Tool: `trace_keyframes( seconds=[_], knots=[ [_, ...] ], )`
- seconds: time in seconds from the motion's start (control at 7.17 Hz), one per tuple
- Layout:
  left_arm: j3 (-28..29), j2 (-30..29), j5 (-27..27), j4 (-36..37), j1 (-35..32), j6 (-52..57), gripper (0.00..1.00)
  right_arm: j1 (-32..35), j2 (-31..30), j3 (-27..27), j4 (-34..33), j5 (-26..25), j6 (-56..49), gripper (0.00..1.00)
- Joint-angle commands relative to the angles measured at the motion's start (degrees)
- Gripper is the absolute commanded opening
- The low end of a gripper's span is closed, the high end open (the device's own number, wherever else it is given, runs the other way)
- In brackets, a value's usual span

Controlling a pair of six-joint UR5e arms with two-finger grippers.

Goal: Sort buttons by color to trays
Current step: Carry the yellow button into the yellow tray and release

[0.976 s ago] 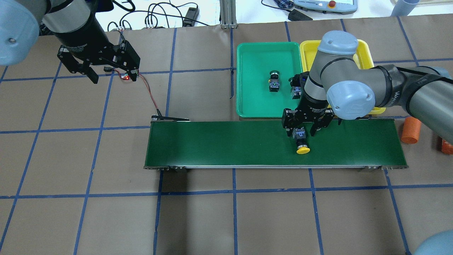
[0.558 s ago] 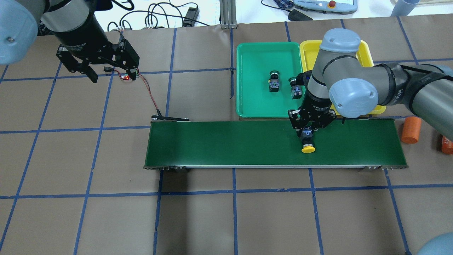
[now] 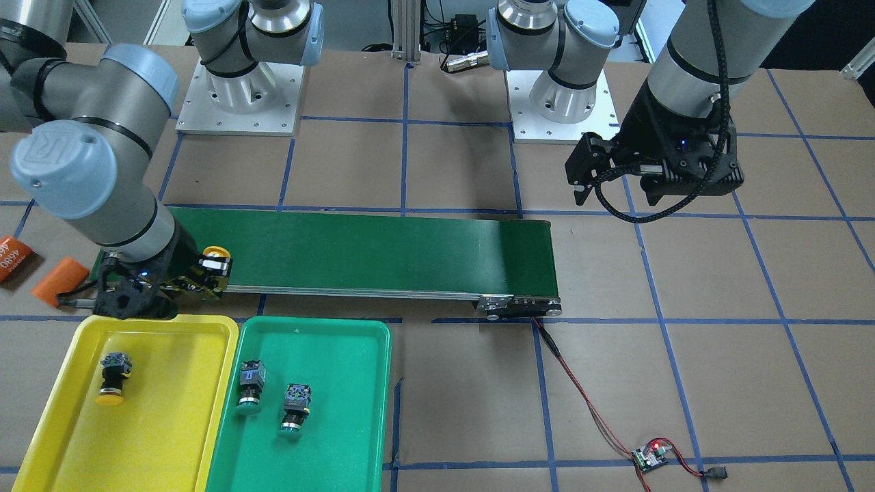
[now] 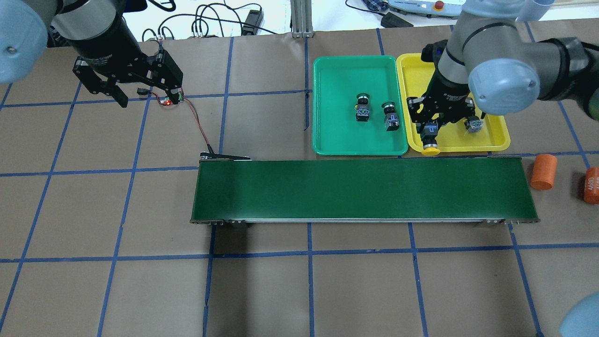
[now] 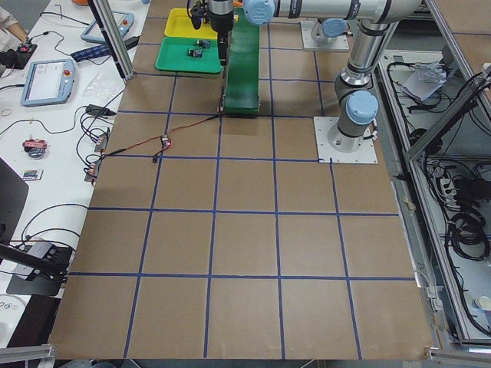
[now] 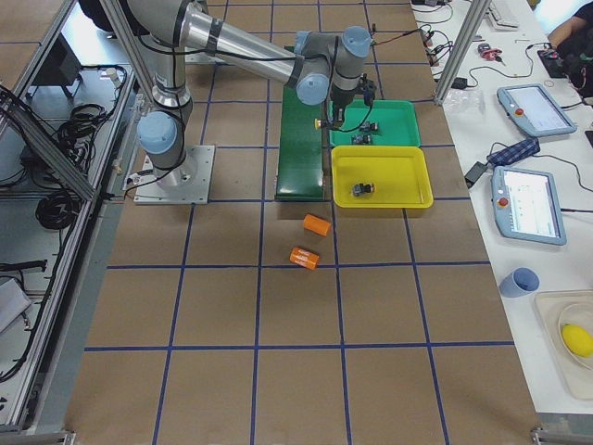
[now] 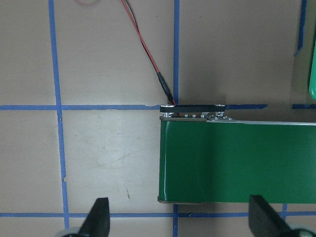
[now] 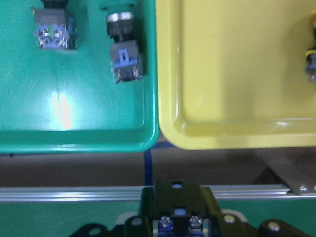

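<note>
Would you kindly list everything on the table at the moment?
conveyor belt: one, dark green, mid-table
green tray: one, green, beside it
yellow tray: one, yellow, adjoining
green buttons: two, green caps, in green tray
loose yellow button: one, in yellow tray
held yellow button: one, in right pincer
cylinders: two, orange, off belt's end
circuit board: one, dark, wired to belt
left pincer: one, black, open, above table
right pincer: one, black, shut, by yellow tray's edge

The table [image 4: 140, 290] is brown, gridded with blue tape; the conveyor belt [image 4: 327, 187] is dark green. The green tray [image 3: 342, 410] and yellow tray [image 3: 171, 410] are plain, glossy. Both green-capped buttons [image 3: 248, 389] and yellow-capped buttons [image 3: 111, 379] have black-grey bodies. The cylinders [image 4: 544, 171] are orange, the wire [image 7: 145, 49] red-and-black.
</note>
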Motion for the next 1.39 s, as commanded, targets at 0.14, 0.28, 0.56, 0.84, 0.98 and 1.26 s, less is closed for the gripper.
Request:
trace_keyframes(
  seconds=[0.14, 0.28, 0.56, 0.84, 0.98, 1.26],
  knots=[
    [-0.1, 0.0, 0.1, 0.0, 0.0, 0.0, 1.0, -1.6, 11.3, -2.9, -17.4, -5.1, -3.6, 0.0],
    [-0.2, 0.1, 0.1, 0.0, 0.0, 0.0, 1.0, -2.7, 11.4, -2.9, -17.6, -4.8, -3.7, 0.0],
    [-0.2, 0.1, 0.1, 0.0, 0.0, 0.0, 1.0, -3.8, 12.0, -2.8, -17.8, -4.7, -4.5, 0.28],
    [-0.4, 0.2, 0.1, 0.1, 0.0, 0.0, 1.0, -3.9, 11.9, -2.8, -20.1, -4.9, -5.3, 1.0],
    [-0.5, 0.2, 0.1, 0.1, -0.1, -0.1, 1.0, -3.9, 11.4, -2.8, -19.3, -4.9, -5.2, 1.0],
    [-0.4, 0.2, 0.1, 0.1, 0.0, 0.0, 1.0, -3.8, 4.8, -2.7, -11.4, -4.9, -4.9, 1.0]
  ],
)
